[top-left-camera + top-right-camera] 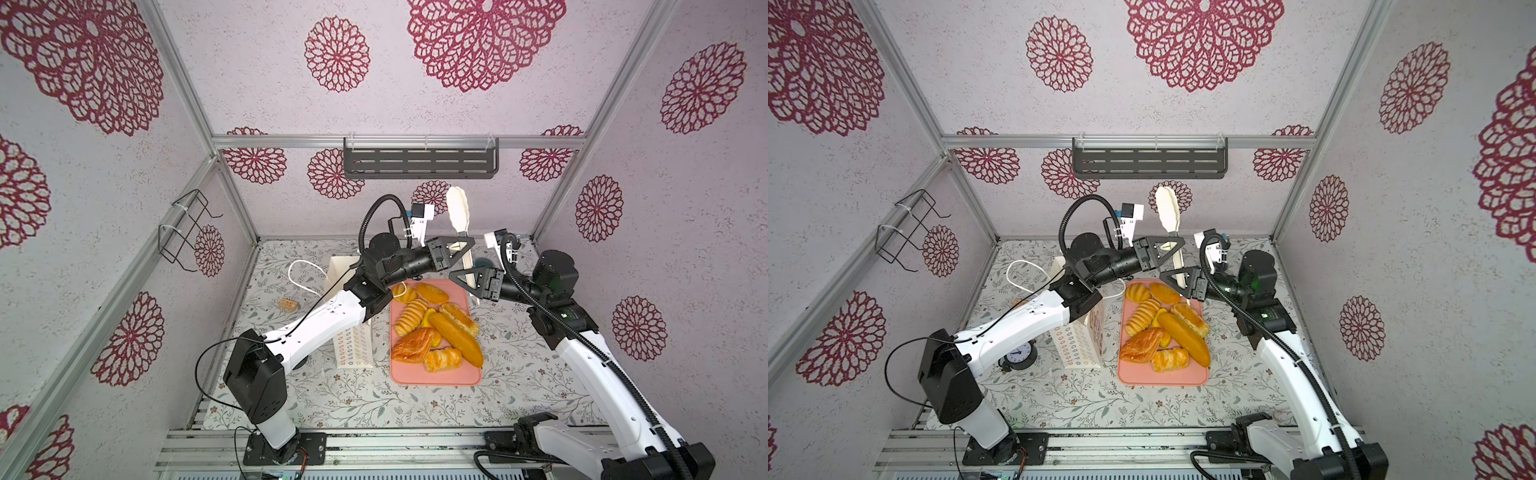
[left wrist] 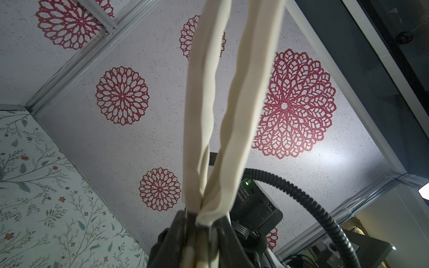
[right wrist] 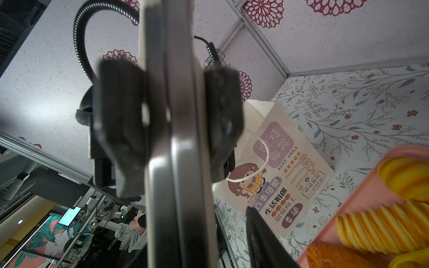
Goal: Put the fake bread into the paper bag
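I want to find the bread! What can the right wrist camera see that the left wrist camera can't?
Only the right wrist view shows the paper bag, the pink tray and the bread lying on it. Only the left wrist view shows the tongs with their two cream blades spreading apart. Both views show the tongs close up, the flowered walls and the leafy table cover.

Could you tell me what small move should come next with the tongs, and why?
Probably open the left tool to hand over the tongs: the right tool appears to be closing on their handle too, and the fake bread lies waiting on the pink tray.
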Controlling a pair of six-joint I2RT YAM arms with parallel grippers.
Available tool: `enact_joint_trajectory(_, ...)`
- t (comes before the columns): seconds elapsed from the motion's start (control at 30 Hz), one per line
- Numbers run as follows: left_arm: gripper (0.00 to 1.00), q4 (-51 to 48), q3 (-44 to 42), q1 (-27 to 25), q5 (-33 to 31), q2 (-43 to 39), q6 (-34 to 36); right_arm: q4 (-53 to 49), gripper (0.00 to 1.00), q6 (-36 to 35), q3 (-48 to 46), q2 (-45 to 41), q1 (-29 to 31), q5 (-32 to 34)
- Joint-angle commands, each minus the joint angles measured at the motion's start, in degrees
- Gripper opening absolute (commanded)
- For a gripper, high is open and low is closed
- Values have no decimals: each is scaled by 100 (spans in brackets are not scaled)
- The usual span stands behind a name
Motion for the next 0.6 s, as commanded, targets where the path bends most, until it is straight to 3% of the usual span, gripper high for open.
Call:
enact_joint_trajectory(0.0, 0, 386, -31, -3, -42, -103, -100, -251, 49, -408, 341, -13, 61, 16)
enact_joint_trajectory(0.27, 0, 716, -191, -11, 2, -32, -323, -660, 47, -683, 530, 124, 79, 196)
enact_joint_trajectory(0.53, 0, 770, -218, -8, 28, 12, -378, -926, 27, -840, 634, 193, 97, 280)
enact_joint_trajectory(0.57, 3, 759, -226, -10, 28, 4, -381, -1012, 24, -882, 645, 188, 96, 307)
